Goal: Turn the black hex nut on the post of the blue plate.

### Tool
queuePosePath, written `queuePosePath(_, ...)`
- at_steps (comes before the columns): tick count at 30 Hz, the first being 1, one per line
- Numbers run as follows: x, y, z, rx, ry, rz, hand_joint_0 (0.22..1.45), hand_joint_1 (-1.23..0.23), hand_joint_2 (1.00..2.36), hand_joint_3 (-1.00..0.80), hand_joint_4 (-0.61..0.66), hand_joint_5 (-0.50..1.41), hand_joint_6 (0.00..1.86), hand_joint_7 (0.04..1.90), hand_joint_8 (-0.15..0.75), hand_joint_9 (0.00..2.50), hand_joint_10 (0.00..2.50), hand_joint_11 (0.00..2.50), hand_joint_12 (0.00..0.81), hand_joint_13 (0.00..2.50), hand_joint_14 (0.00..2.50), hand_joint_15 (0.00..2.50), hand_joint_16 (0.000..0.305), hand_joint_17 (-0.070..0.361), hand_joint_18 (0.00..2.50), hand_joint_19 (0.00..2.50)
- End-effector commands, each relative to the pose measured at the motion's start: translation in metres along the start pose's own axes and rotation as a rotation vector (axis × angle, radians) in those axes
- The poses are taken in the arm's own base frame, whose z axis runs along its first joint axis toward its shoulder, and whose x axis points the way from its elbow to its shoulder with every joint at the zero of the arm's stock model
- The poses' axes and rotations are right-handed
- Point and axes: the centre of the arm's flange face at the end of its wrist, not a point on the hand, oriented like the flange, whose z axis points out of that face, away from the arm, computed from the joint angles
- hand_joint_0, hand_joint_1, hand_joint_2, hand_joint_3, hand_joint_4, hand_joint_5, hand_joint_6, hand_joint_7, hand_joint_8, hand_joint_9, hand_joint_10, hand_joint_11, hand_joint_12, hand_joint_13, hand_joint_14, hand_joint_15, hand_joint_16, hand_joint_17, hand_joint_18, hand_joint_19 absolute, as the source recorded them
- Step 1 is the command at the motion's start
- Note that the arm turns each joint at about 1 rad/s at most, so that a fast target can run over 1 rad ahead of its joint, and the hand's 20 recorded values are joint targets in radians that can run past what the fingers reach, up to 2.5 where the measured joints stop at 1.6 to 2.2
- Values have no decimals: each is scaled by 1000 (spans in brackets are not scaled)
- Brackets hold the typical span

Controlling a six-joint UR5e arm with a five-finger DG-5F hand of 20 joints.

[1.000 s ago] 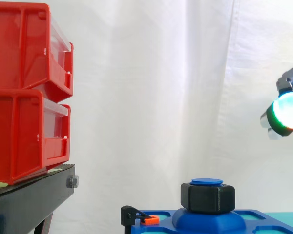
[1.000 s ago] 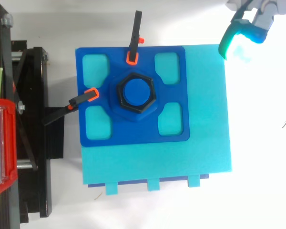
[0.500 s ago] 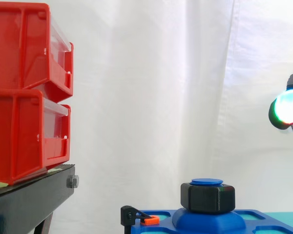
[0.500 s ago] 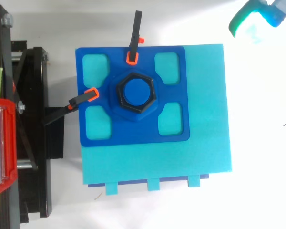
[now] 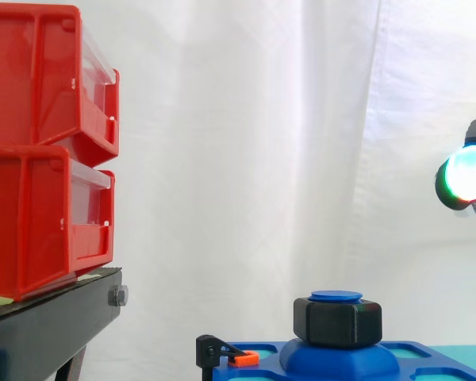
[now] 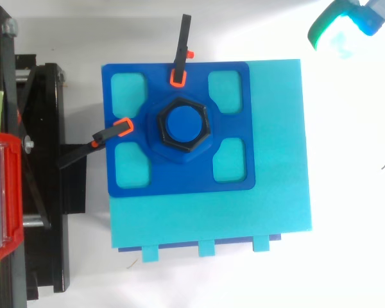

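Nearby, black clamps [image 6: 181, 45] with orange tips grip the top and left edges of the blue plate [image 6: 135, 176], which lies on a teal mat [image 6: 276, 160]. Red bins [image 5: 40, 151] sit on a black stand [image 5: 47, 329] at the left. The black hex nut [image 5: 337, 321] lies flat at the plate's middle, its axis upright on the post [image 6: 183, 123]. My hand [image 5: 466, 176] hangs high, well apart to the right; whether it is open or closed I cannot tell.

A white curtain [image 5: 246, 159] hangs in soft folds behind. Two stacked red bins [image 5: 40, 151] sit on a black stand [image 5: 55, 325] by the white table's [image 6: 353, 192] left edge.
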Motion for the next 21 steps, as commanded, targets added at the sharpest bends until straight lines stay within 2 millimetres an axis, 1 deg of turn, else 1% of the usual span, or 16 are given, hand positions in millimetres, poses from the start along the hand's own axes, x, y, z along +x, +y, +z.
queuePosePath(1, 0, 0, 0, 0, 0, 0, 433, -458, 1000, -500, 125, -256, 501, 622, 169, 0, 0, 0, 356, 0, 0, 0, 63, 141, 0, 54)
queuePosePath(9, 1, 1, 0, -1, 1, 0, 437, -457, 1000, -500, 138, -259, 501, 621, 173, 0, 0, 0, 364, 0, 0, 0, 62, 140, 0, 50)
queuePosePath(11, 0, 0, 0, 0, 0, 0, 443, -462, 1000, -500, 178, -258, 501, 605, 191, 0, 0, 0, 363, 0, 0, 0, 58, 132, 0, 24)
queuePosePath(14, 0, 0, 0, 0, 0, 0, 444, -454, 1000, -500, 202, -260, 501, 599, 203, 0, 0, 0, 368, 0, 0, 0, 57, 128, 0, 6)
queuePosePath(18, 0, 0, 0, 0, 0, 0, 445, -450, 1000, -500, 180, -261, 501, 606, 199, 0, 0, 0, 365, 0, 0, 0, 55, 124, 0, 5)
queuePosePath(21, 0, 0, 0, 0, 0, 0, 446, -453, 1000, -500, 125, -259, 501, 612, 184, 0, 0, 0, 353, 0, 0, 0, 55, 123, 0, 0)
